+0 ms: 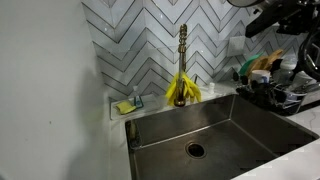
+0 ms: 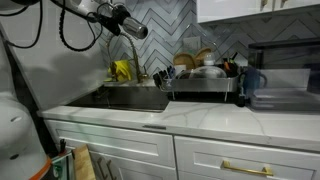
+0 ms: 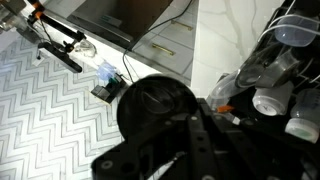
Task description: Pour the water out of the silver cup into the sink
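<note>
The sink point(image 1: 235, 128) is a deep dark steel basin with a round drain point(image 1: 195, 150). It also shows in an exterior view point(image 2: 135, 98). My gripper point(image 2: 128, 22) hangs high above the sink, near the faucet. In the wrist view my gripper point(image 3: 185, 118) appears shut on a round, dark-looking cup point(image 3: 150, 105), seen end-on, which I take to be the silver cup. In an exterior view the cup shows as a grey cylinder point(image 2: 140, 30) tilted sideways. No water is visible.
A gold faucet point(image 1: 183, 50) with yellow gloves point(image 1: 182, 90) stands behind the sink. A sponge holder point(image 1: 127, 105) sits at its corner. A silver dish rack point(image 2: 205, 85) full of dishes point(image 3: 275, 75) stands beside the sink. White counter point(image 2: 210, 118) and cabinets run below.
</note>
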Motion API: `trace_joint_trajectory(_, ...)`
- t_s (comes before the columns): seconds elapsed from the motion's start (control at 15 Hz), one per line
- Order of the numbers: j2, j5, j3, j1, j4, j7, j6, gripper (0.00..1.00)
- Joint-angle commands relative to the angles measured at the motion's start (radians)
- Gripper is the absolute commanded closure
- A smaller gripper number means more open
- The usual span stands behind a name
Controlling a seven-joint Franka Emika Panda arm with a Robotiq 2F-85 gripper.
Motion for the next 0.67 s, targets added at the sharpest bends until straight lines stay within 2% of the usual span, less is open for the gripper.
trace_joint_trajectory(0.0, 0.055, -0.088, -0.002, 0.043, 0.061, -0.039, -0.051, 0.99)
trace_joint_trajectory(0.6, 0.105, -0.255, -0.002, 0.111, 0.097, -0.089, -0.091, 0.99)
